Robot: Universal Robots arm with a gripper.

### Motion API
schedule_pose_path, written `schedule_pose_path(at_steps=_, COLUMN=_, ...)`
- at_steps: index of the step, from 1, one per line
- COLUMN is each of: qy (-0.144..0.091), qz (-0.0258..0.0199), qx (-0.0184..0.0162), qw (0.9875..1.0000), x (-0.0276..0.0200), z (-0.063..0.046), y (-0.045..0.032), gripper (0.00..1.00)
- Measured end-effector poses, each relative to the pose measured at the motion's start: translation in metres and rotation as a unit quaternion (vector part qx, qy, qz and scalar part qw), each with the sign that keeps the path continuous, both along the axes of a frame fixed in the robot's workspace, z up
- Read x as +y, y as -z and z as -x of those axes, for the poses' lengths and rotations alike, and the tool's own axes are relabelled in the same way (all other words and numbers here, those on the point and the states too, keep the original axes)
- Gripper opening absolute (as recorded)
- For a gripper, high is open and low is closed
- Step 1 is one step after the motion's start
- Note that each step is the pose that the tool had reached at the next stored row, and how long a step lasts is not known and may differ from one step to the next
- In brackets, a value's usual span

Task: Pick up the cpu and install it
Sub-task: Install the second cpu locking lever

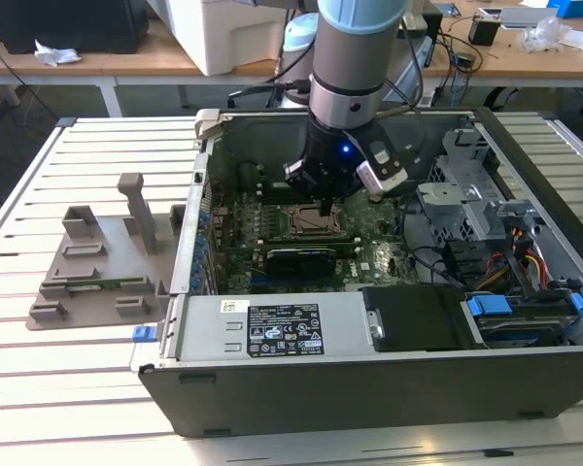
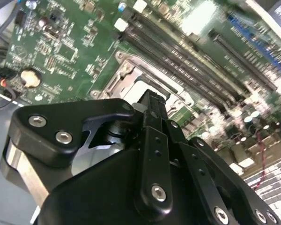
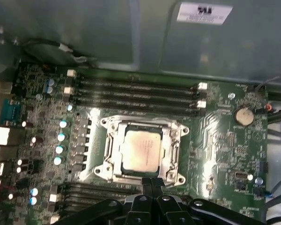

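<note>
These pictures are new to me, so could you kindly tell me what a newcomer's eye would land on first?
First comes the cpu, its pale metal top gleaming inside the socket frame at the middle of the green motherboard. Next is the arm's gripper, hanging low inside the open computer case right above that socket. Its black fingers are pressed together beside the frame, holding nothing.

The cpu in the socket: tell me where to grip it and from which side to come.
The cpu lies flat in the metal-framed socket, its pale top facing up. Judging by that, come straight down from above and pinch two opposite thin edges; the frame closes off any sideways approach. The gripper, fingers together, hovers just beside the socket.
</note>
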State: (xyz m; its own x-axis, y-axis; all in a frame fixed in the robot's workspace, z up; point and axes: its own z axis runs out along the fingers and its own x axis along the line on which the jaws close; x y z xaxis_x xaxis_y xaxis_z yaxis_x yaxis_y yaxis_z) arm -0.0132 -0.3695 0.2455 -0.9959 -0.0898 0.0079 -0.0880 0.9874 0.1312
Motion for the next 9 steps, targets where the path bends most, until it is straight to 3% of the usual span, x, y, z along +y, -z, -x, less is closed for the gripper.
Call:
schedule_pose_path(at_steps=2, qy=0.000, qz=0.0000, qx=-0.0001, qw=1.0000, x=-0.0041, z=0.002, y=0.0019, gripper=0.11)
schedule_pose_path(at_steps=9, qy=0.000, qz=0.0000, qx=-0.0001, qw=1.0000, x=-0.0113, z=0.015, y=0.0090, gripper=0.11)
